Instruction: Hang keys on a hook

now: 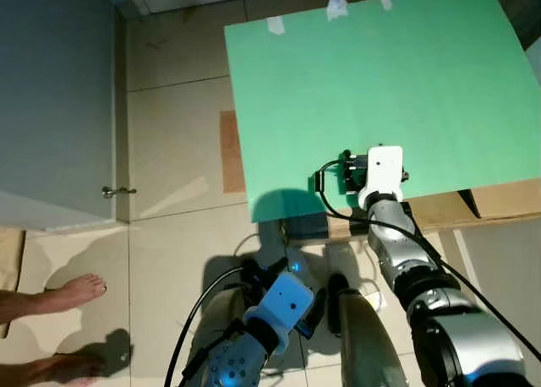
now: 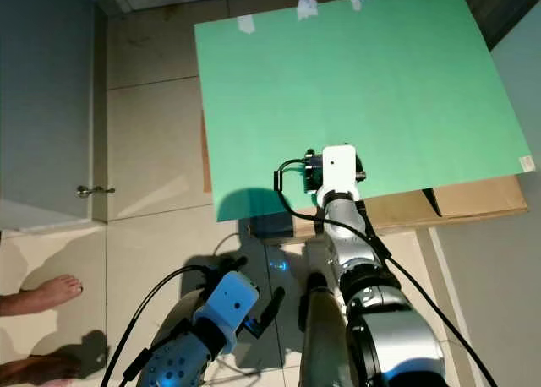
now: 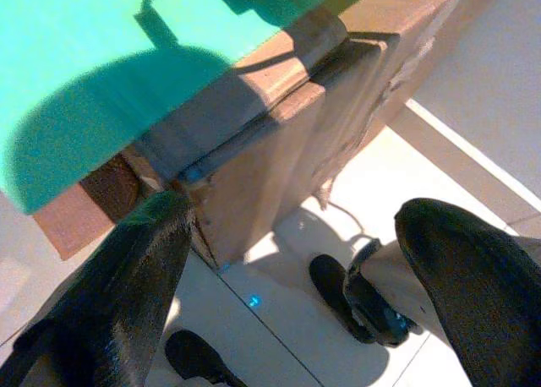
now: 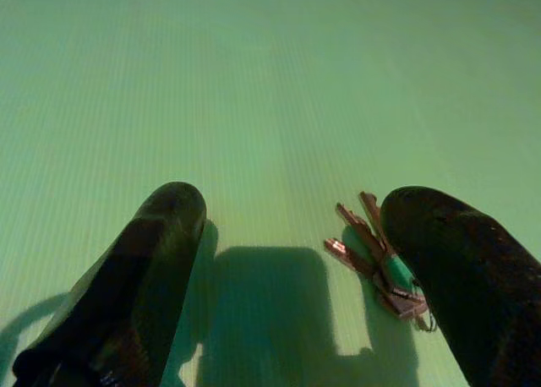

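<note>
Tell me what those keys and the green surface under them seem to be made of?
The keys look like metal: thin, coppery blades that catch the light, one with a green, probably plastic, cover. The green sheet looks like matte paper or thin board, flat, faintly ribbed, taped at its far edge. The open right gripper hovers around the keys.

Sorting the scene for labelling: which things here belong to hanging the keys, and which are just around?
Job: keys on the green board; right gripper open above them.

Just around: left gripper, cardboard box, door handle, a person's bare foot.
</note>
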Motion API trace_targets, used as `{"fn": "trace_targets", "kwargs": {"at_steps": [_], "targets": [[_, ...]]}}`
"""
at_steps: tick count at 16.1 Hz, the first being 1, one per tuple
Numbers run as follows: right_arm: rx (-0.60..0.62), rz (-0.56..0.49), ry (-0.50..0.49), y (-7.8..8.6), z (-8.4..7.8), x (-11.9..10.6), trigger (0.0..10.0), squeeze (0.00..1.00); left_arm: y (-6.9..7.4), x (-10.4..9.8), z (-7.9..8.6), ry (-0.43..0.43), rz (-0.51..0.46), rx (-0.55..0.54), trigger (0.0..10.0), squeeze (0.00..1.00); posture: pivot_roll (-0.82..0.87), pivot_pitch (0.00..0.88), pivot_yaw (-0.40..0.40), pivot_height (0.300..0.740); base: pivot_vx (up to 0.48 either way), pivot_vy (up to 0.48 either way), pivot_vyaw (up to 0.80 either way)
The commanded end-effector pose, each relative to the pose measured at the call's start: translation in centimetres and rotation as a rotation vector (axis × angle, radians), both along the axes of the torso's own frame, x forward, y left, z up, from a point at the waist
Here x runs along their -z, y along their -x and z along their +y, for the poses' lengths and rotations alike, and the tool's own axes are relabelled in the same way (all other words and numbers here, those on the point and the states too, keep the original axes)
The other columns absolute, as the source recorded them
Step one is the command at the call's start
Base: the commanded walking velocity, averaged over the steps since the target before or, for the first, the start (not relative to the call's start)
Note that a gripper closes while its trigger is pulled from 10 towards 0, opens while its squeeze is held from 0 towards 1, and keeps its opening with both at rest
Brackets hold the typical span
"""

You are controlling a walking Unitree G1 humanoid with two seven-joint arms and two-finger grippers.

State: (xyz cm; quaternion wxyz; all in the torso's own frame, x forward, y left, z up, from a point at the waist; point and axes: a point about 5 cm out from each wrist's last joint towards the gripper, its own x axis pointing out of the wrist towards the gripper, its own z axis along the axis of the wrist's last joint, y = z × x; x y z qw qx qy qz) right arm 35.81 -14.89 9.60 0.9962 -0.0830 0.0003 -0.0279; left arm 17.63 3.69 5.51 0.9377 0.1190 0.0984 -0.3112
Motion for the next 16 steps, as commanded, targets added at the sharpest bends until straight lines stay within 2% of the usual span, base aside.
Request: {"fn": "trace_targets", "kwargs": {"at_steps": [1, 5, 8, 10, 13, 16], "targets": [[0.008, 0.032, 0.008, 0.3, 0.2, 0.8, 10.0, 0.00, 1.1, 0.8, 0.2, -0.014, 0.050, 0.007, 10.0, 0.00, 0.03, 0.420, 0.092, 0.740, 0.000, 0.000, 0.00], [0.096, 0.034, 0.038, -0.1, -1.0, 0.4, 10.0, 0.00, 1.7, 0.9, 0.3, -0.012, 0.064, 0.009, 10.0, 0.00, 0.03, 0.420, 0.093, 0.740, 0.000, 0.000, 0.00], [0.177, 0.079, 0.010, 0.0, -2.3, 0.8, 10.0, 0.00, 1.6, 0.9, 0.3, -0.011, 0.066, 0.009, 10.0, 0.00, 0.03, 0.423, 0.093, 0.740, 0.000, 0.000, 0.00], [0.146, 0.089, -0.006, 0.1, -2.2, 1.1, 10.0, 0.00, 1.4, 0.9, 0.6, -0.001, 0.068, -0.004, 10.0, 0.00, 0.01, 0.423, 0.089, 0.740, 0.000, 0.000, 0.00], [0.180, 0.089, 0.045, 0.5, -3.0, 1.5, 10.0, 0.00, 1.0, 0.9, 1.1, -0.006, 0.063, -0.013, 10.0, 0.00, 0.01, 0.425, 0.092, 0.740, 0.000, 0.000, 0.00], [0.235, 0.086, 0.073, 0.5, -3.6, 1.4, 10.0, 0.00, 1.3, 0.8, 1.1, -0.004, 0.067, -0.011, 10.0, 0.00, 0.03, 0.436, 0.108, 0.740, 0.000, 0.000, 0.00]]}}
